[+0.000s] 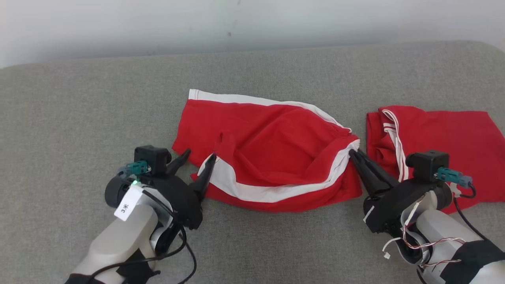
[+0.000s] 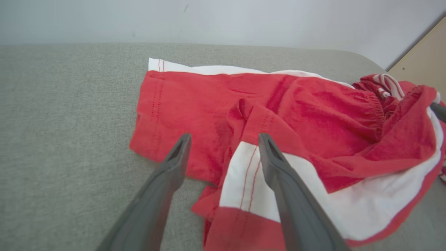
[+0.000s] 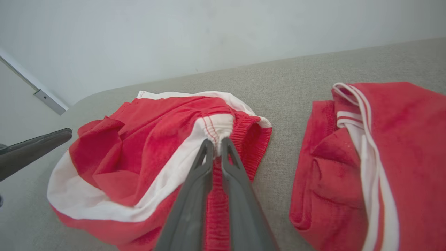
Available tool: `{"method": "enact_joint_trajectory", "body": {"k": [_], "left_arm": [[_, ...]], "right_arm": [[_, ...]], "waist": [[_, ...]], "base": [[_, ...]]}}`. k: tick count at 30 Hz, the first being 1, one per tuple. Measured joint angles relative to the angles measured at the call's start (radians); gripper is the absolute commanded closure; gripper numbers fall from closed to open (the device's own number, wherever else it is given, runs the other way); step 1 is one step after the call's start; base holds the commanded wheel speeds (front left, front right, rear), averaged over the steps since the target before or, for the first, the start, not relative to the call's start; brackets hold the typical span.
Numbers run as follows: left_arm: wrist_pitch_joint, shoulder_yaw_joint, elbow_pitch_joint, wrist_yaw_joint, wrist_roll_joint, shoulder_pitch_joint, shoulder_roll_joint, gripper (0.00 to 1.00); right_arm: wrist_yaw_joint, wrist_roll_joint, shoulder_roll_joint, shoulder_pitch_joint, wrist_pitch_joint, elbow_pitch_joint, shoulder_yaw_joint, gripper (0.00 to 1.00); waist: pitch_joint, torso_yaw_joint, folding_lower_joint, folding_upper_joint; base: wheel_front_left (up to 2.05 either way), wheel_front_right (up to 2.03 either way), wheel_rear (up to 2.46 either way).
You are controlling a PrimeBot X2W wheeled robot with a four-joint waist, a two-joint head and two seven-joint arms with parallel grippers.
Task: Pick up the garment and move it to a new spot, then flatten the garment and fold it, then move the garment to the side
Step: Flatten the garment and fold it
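The garment [image 1: 272, 146] is a pair of red shorts with white trim, lying crumpled on the grey cushion [image 1: 79, 102]. My left gripper [image 1: 199, 156] stands open at its left end, one finger on each side of a fold in the hem, with cloth [image 2: 240, 174] lying loose between the fingers. My right gripper [image 1: 354, 153] is shut on the white band at the garment's right end, and the pinched band [image 3: 217, 130] bunches at its fingertips [image 3: 209, 144]. The left arm's finger [image 3: 35, 148] shows at the left edge of the right wrist view.
A second red garment [image 1: 434, 138] with white stripes lies folded on the cushion just right of my right gripper. A pale wall [image 1: 252, 23] runs behind the cushion. A tan panel [image 2: 425, 59] stands at the far right in the left wrist view.
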Motion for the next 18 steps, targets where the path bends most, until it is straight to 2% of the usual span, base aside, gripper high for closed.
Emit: {"method": "enact_joint_trajectory", "body": {"k": [12,13,14,15,18], "left_arm": [[0.075,-0.034,0.032,-0.025,-0.029,0.018,0.004,0.00],[0.078,-0.038,0.033,-0.025,-0.034,0.018,0.004,0.44],[0.079,-0.041,0.033,-0.025,-0.037,0.018,0.001,0.78],[0.080,-0.045,0.032,-0.025,-0.037,0.017,-0.002,1.00],[0.088,-0.047,0.030,-0.026,-0.045,0.017,-0.013,1.00]], "right_arm": [[0.016,-0.010,0.024,0.000,-0.007,0.016,0.008,1.00],[0.016,-0.010,0.026,-0.001,-0.007,0.019,0.008,1.00],[0.016,-0.010,0.026,-0.001,-0.007,0.021,0.007,1.00],[0.016,-0.010,0.024,-0.001,-0.007,0.025,0.005,1.00],[0.017,-0.010,0.018,0.000,-0.008,0.033,0.001,1.00]], "waist": [[-0.009,0.000,-0.0001,0.0000],[-0.009,-0.003,-0.0001,0.0000],[-0.008,-0.006,-0.0001,0.0000],[-0.008,-0.007,-0.0001,0.0000],[-0.007,-0.009,-0.0001,0.0000]], "base": [[0.00,0.00,0.00],[0.00,0.00,0.00],[0.00,0.00,0.00],[0.00,0.00,0.00],[0.00,0.00,0.00]]}}
